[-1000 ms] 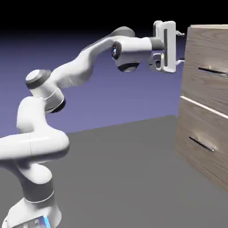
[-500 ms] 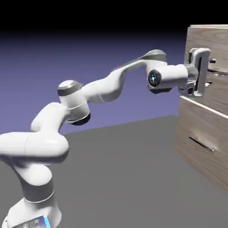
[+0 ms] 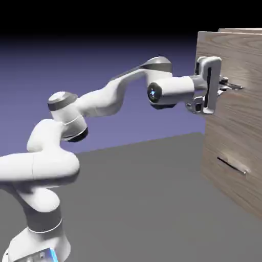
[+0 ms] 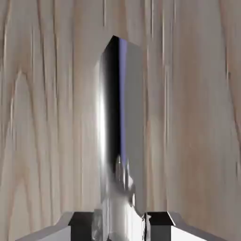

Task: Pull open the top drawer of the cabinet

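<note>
The cabinet [image 3: 230,194] stands at the right of the exterior view. Its top drawer [image 3: 245,56] juts a little to the left of the lower front. My gripper [image 3: 225,84] is shut on the top drawer's slim dark bar handle [image 3: 235,86], with the white hand pressed close to the drawer front. In the hand view the handle [image 4: 117,117] runs up the middle as a shiny metal bar, held in my gripper [image 4: 120,222]; one fingertip [image 4: 82,220] shows on each side of it. Wood grain of the drawer front [image 4: 47,117] fills the rest.
The lower drawer front sits flush and shut, its dark bar handle [image 3: 231,167] below my hand. The grey table [image 3: 133,204] stretches from the arm's base to the cabinet's foot.
The hand dropped from the cabinet's top edge to the top drawer's handle and its jaws closed on it. It then drew back left, and the drawer front came out with it.
</note>
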